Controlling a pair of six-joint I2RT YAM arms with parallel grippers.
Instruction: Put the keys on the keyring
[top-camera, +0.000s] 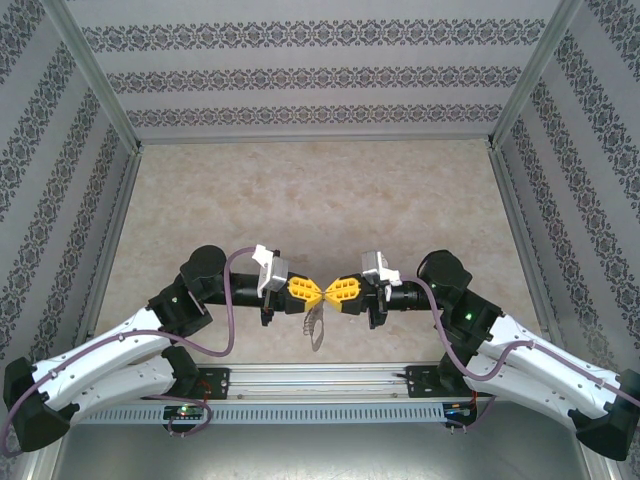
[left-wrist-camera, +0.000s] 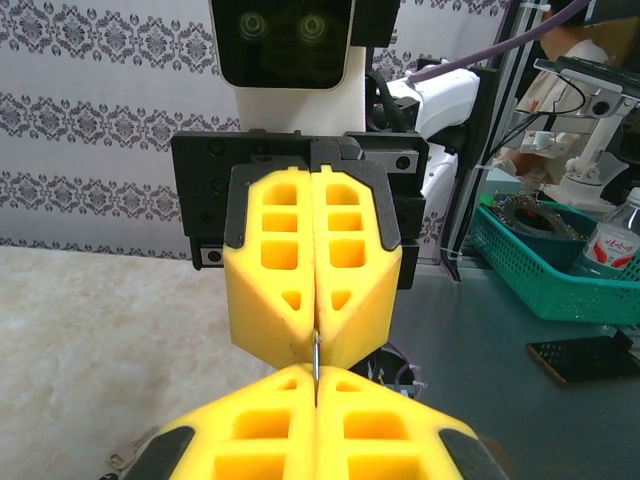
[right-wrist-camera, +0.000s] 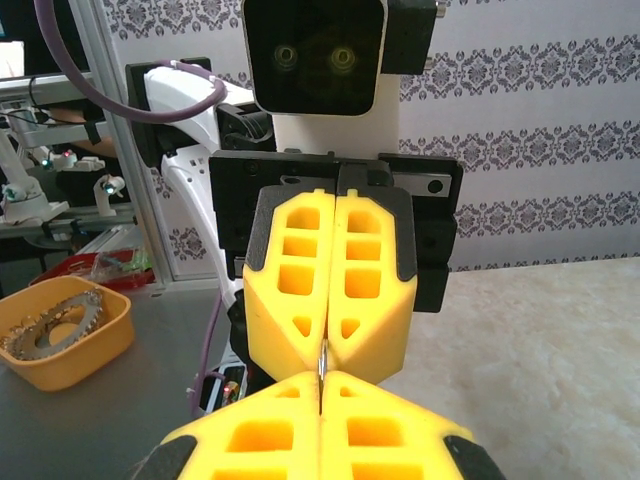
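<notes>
Left gripper (top-camera: 307, 291) just left of the keyring (top-camera: 316, 326) top, right gripper (top-camera: 336, 291) just right, tip to tip; table (top-camera: 300, 190) beneath the keyring.

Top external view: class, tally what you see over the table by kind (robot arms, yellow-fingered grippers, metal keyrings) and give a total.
Robot arms: 2 (left arm, right arm)
Yellow-fingered grippers: 2 (left gripper, right gripper)
Metal keyrings: 1 (keyring, hanging below the meeting fingertips)
Total: 5
</notes>
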